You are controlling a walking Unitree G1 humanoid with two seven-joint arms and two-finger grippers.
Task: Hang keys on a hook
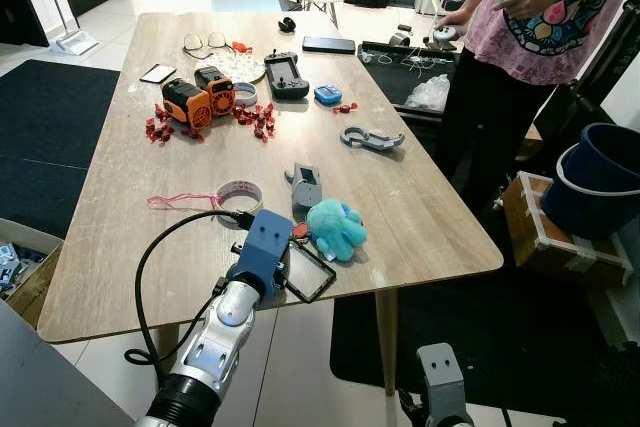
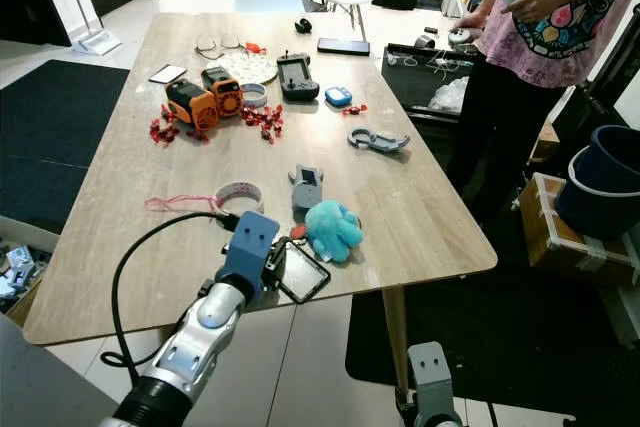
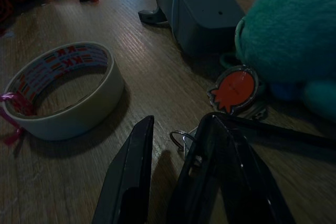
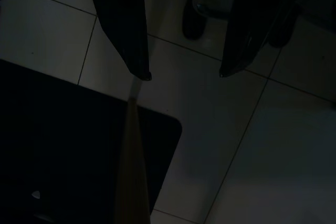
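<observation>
Left hand low on surface, fingers spread around key ring to pinch; plush just beyond. Right hand idle, spread, over floor.

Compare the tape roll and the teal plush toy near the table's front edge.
The tape roll is a flat, cream, hollow ring with red print; the teal plush toy is a fuzzy, rounded, solid lump. The tape roll lies beside pink string; the plush toy has an orange tag and a metal ring beside it, near the left hand. Both rest on the wooden table.
</observation>
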